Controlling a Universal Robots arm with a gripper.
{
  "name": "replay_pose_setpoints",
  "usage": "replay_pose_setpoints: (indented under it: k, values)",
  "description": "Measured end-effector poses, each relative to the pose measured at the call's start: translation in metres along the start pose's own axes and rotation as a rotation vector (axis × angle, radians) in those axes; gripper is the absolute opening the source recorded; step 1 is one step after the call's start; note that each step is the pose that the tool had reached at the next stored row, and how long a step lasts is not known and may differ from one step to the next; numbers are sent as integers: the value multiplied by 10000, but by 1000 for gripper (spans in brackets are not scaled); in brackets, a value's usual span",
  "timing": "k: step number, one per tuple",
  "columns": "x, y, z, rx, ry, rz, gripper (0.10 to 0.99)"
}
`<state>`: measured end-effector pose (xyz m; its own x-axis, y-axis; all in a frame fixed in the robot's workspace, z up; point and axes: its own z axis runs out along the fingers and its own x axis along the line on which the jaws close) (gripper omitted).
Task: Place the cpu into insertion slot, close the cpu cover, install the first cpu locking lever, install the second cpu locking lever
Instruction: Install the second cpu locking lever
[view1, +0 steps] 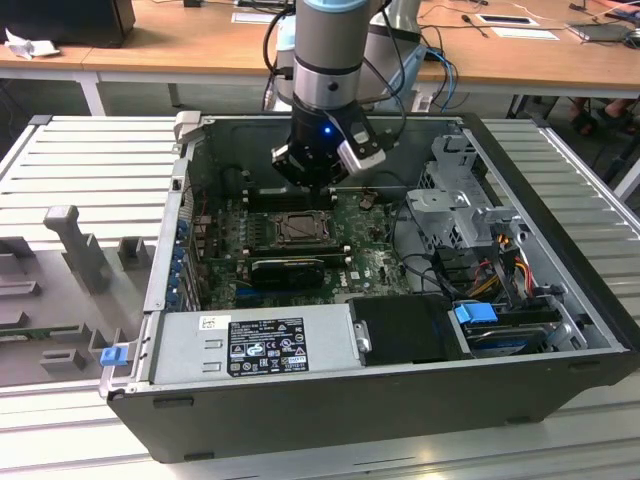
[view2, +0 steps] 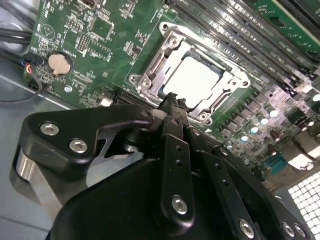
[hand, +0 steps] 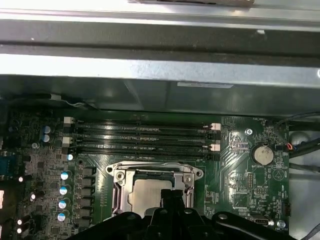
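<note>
The cpu (view2: 195, 80) lies flat in the insertion slot (view1: 300, 229), its pale silvery face showing in both wrist views (hand: 142, 197). The cpu cover (view2: 234, 76), a thin silvery frame, lies down around the chip, which shows through its cut-out; its far bar (hand: 155, 173) is visible in the first wrist view. My gripper (view2: 172, 98) hangs just above the near edge of the socket, fingers shut together with nothing between them. In the exterior view the gripper (view1: 312, 188) hovers over the green board inside the open computer case.
Long black memory slots (hand: 142, 137) run beside the socket. A coin battery (view2: 58, 63) sits on the board. A black card (view1: 288, 268), the power supply (view1: 255, 340), a drive cage (view1: 455, 200) and cables (view1: 500, 260) crowd the case.
</note>
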<state>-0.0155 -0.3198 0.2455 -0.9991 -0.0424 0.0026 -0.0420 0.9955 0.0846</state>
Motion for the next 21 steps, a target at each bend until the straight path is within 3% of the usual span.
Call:
replay_pose_setpoints:
  k: [6,7,8,14,21]
  values:
    - [11,-248,16,-24,-1,0,102]
    - [14,-337,26,-37,-2,-3,102]
    - [16,-379,34,-47,-2,-7,102]
    - [36,-522,74,-173,77,-82,102]
    - [249,-541,89,-229,78,-136,102]
